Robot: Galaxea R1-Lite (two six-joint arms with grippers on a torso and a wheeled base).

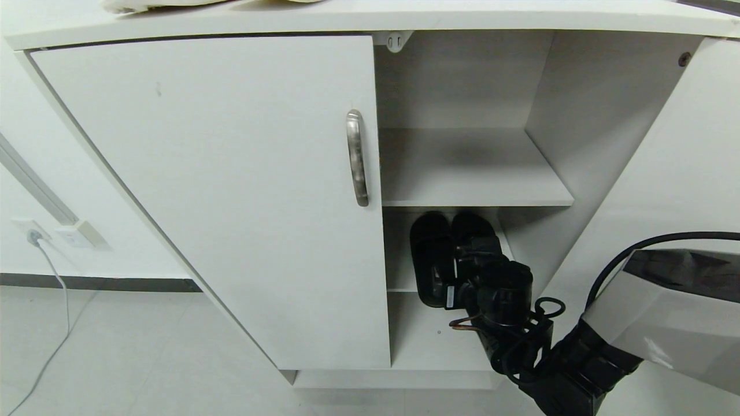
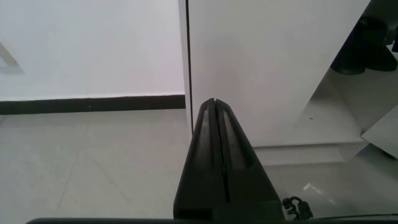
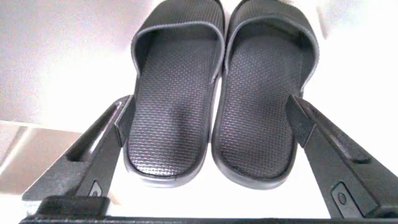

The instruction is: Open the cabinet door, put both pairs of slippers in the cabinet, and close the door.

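- Head view: white cabinet seen from the front; left door shut, metal handle upright along its inner edge; right door swung wide open.
- Middle shelf across the open half; pair of black slippers in the compartment under it, soles down, side by side, toes toward the back.
- Right claw reached into that lower compartment, at the heel end of the slippers, partly covering the right-hand one.
- Wall socket with a pale cable low on the wall, well left of the cabinet.
- Left wrist view: left claw clenched on nothing, fingers pressed flat together; held low over the tiled floor, in front of the shut left door; dark skirting strip along the wall's foot; slippers far off in the open half.
- Right wrist view: right claw released, fingers spread wide, one at each outer side of the pair near the heels; slippers resting on the white board, close together, textured footbeds up.
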